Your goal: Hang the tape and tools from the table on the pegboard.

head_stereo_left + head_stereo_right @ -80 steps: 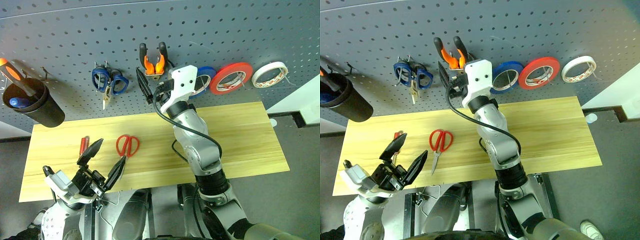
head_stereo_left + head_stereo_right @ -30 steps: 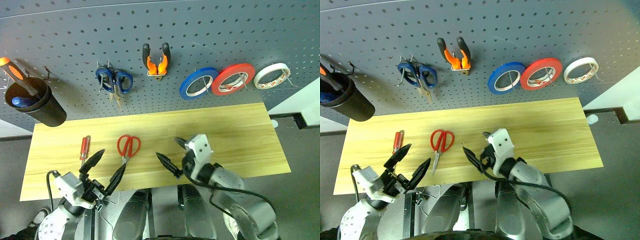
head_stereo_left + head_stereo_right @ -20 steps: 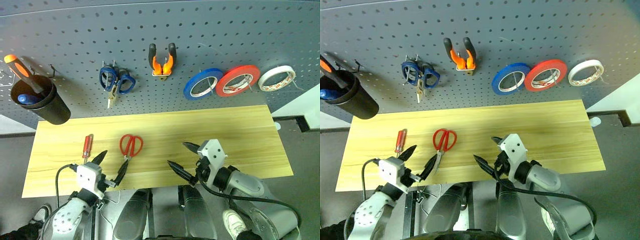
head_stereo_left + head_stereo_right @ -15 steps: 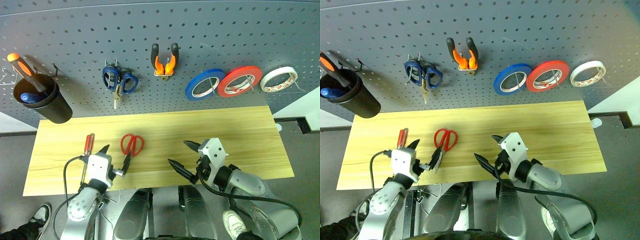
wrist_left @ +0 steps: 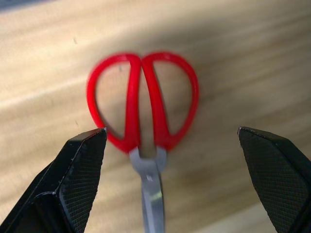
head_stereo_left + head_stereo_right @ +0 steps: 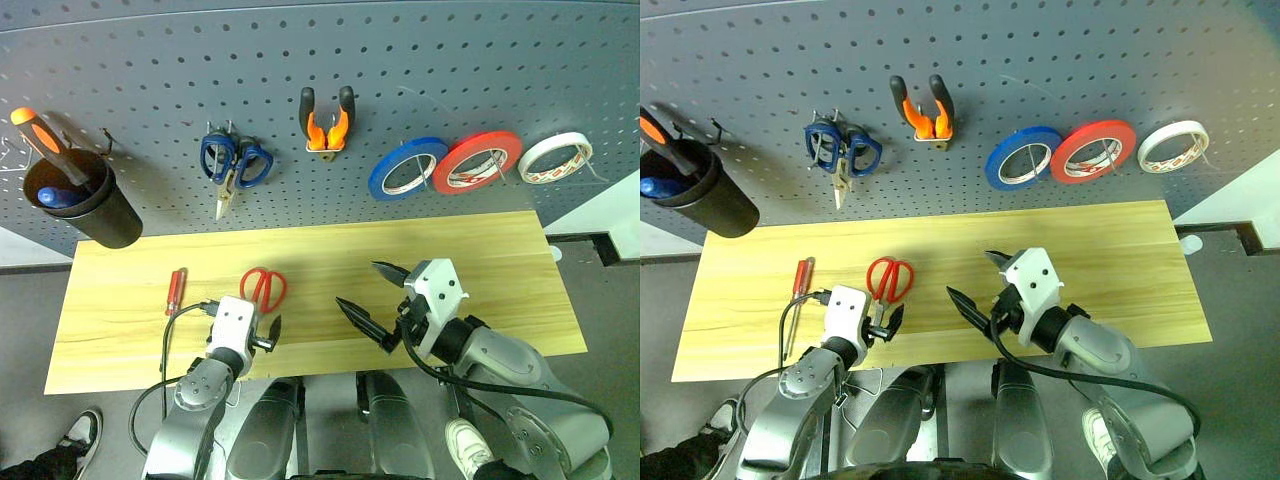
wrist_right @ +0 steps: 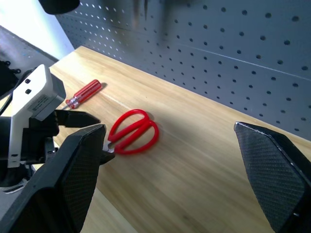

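Pegboard (image 6: 420, 80) already carries pliers (image 6: 326, 122), three rolls.

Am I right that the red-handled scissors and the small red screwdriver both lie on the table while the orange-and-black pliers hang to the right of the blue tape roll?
Not quite: the pliers hang left of the blue roll, as the left eye view shows. The scissors and screwdriver do lie on the table.

— Was any lettering, label, brand or number readable anywhere in the scene?

— None was. The whitish ring of tape (image 6: 553, 158) hanging on the dark grey perforated pegboard (image 6: 420, 60) carried reddish marks on its inner face, too small to be read as words.
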{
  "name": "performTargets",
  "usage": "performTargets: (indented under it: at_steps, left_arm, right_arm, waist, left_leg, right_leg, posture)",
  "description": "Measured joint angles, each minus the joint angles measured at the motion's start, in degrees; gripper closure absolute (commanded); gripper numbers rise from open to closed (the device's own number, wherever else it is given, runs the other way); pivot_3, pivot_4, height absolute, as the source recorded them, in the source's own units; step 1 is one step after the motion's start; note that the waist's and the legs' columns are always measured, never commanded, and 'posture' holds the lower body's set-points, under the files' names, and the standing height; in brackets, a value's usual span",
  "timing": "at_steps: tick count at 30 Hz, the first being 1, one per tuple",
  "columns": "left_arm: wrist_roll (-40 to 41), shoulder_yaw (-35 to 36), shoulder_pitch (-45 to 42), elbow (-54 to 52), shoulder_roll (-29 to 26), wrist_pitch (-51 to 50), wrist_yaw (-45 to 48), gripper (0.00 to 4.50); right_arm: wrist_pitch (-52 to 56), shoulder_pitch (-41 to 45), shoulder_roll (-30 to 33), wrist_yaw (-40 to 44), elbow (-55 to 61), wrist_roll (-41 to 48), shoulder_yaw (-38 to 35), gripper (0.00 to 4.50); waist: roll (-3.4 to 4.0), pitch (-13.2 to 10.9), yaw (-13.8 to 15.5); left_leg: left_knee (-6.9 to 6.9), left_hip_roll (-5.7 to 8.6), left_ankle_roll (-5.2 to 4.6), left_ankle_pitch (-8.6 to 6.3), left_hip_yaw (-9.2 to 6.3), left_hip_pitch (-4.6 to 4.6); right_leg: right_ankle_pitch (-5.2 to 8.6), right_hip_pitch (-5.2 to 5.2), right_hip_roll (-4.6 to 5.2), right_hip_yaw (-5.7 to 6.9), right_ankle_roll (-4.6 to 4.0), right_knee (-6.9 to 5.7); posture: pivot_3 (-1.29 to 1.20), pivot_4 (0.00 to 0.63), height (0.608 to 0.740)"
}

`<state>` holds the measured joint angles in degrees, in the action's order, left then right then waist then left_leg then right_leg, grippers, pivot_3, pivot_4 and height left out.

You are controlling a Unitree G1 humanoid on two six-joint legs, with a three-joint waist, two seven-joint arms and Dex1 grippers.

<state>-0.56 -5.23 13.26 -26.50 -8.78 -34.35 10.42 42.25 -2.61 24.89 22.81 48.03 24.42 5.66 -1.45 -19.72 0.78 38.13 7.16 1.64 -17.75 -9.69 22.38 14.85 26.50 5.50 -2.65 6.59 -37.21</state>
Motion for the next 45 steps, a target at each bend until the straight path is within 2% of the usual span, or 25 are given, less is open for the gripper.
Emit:
performTargets:
  at_steps: [4,20,45]
  left_arm:
    - [0.07,0.55,-1.51,-0.58,0.54,-5.43,-1.22,0.0]
    - [0.06,1.42,-4.55,1.6,1.0,-12.46,-3.13,0.0]
    - [-0.34,-0.76,-7.98,6.86,1.99,-11.43,-4.93,0.0]
  right_arm:
    - [0.25,-0.95,0.44,-0.3,0.01,0.41,-0.43,0.07]
    - [2.53,-1.41,1.69,-1.4,3.65,5.17,-4.2,0.07]
    - [3.7,-2.94,4.35,-3.78,5.8,8.03,-6.22,0.07]
  waist:
    - [0.0,0.0,-0.01]
    - [-0.01,0.01,-0.08]
    - [-0.01,0.01,-0.17]
  left_leg:
    - [0.0,0.0,0.01,0.01,0.0,-0.01]
    - [0.04,0.0,0.01,0.0,0.02,0.0]
    - [0.06,0.0,0.0,0.0,0.04,-0.01]
  right_leg:
    - [0.0,0.0,-0.01,0.01,0.0,-0.03]
    - [-0.02,0.0,0.0,0.0,-0.01,-0.04]
    - [-0.03,-0.02,0.0,0.0,-0.01,-0.05]
  posture:
    - [0.02,0.342,0.727]
    - [-0.01,0.348,0.727]
    - [-0.03,0.368,0.727]
